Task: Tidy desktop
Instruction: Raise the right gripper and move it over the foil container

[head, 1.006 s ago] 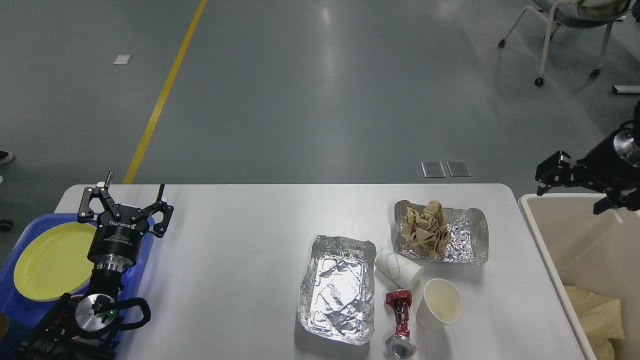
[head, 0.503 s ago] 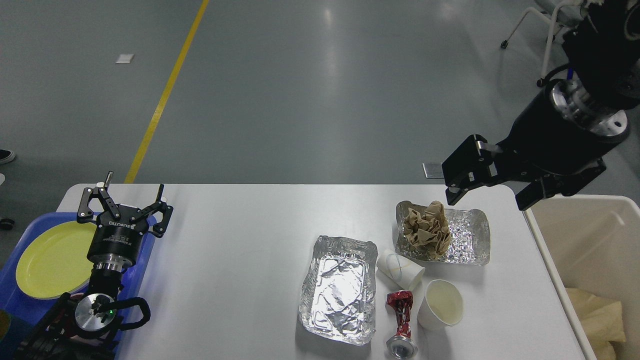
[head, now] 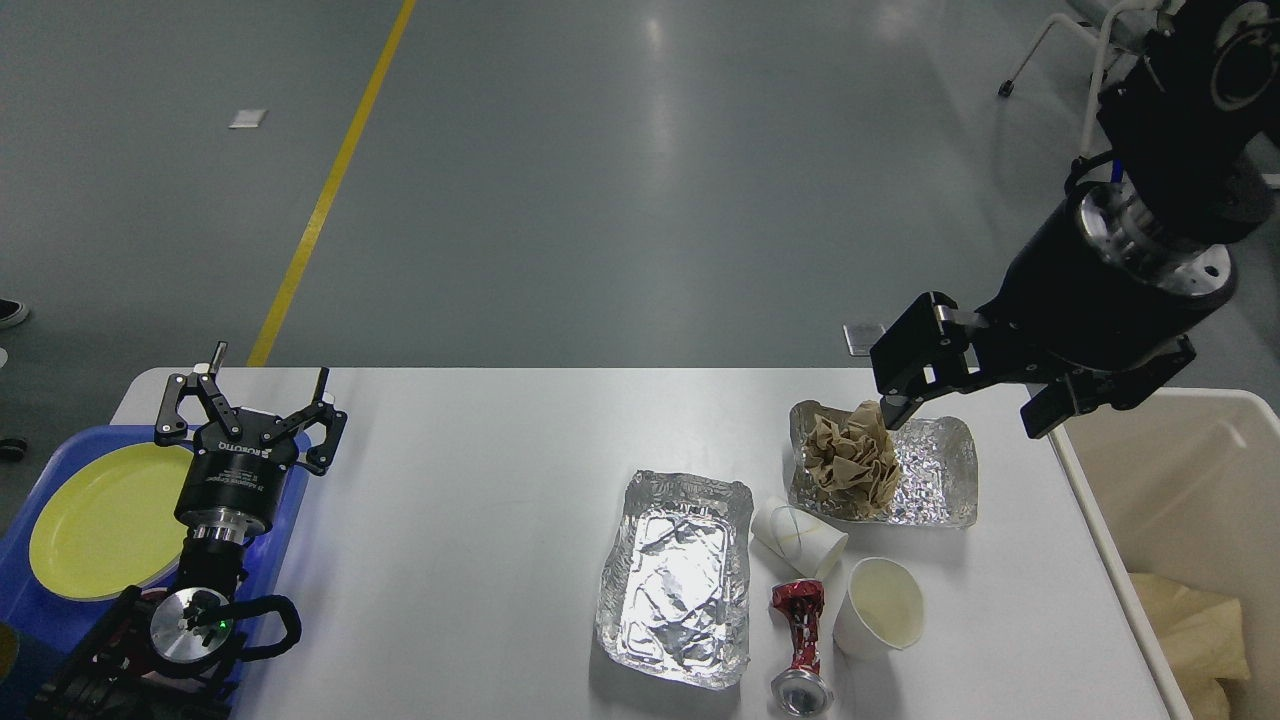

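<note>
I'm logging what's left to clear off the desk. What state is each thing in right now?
desktop: cluttered on its right half
near foil tray: empty, crinkled
far foil tray: holds crumpled brown paper
red can: crushed, on its side
tipped paper cup: on its side
upright paper cup: standing, empty
yellow plate: in blue tray
left gripper: open, empty
right gripper: open, above the far foil tray
</note>
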Controlling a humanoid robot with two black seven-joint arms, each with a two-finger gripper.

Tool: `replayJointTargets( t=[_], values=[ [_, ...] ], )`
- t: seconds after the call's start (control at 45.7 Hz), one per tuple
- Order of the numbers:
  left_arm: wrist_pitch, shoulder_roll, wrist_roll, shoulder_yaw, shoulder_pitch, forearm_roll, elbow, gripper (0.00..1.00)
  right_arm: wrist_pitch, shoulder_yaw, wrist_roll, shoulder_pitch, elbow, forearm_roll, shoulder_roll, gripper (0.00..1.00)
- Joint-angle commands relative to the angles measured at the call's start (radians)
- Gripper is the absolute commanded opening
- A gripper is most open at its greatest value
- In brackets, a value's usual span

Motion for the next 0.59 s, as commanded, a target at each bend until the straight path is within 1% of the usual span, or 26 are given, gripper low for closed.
replayJointTargets(
  t=[0.0,0.131,0.219,0.306,0.35,0.416,0.569],
  values=[
    [0.001,0.000,0.000,0.000,0.000,0.000,0.000,0.96,-0.001,-0.001,0.000,-0.005,0.000,0.000,-0.005,1.00],
    [-0.001,0.000,0.000,0.000,0.000,0.000,0.000,0.96,-0.018,-0.001,-0.002,-0.056,0.000,-0.003,-0.002,1.00],
    [0.001,0.000,0.000,0.000,0.000,0.000,0.000,0.96,-0.076,0.000,-0.002,-0.088,0.003,-0.003,-0.007,1.00],
    [0.001,0.000,0.000,0.000,0.000,0.000,0.000,0.96,-0.109,0.000,-0.002,-0.129,0.003,-0.005,-0.013,1.00],
    [0.001,0.000,0.000,0.000,0.000,0.000,0.000,0.96,-0.119,0.000,-0.002,-0.157,0.003,-0.006,-0.014,0.98],
    [-0.001,0.000,0.000,0.000,0.000,0.000,0.000,0.96,-0.144,0.002,-0.002,-0.194,0.002,-0.008,-0.013,0.98],
    [0.001,0.000,0.000,0.000,0.000,0.000,0.000,0.96,-0.248,0.023,-0.002,-0.275,-0.015,-0.002,0.012,0.98]
  ],
)
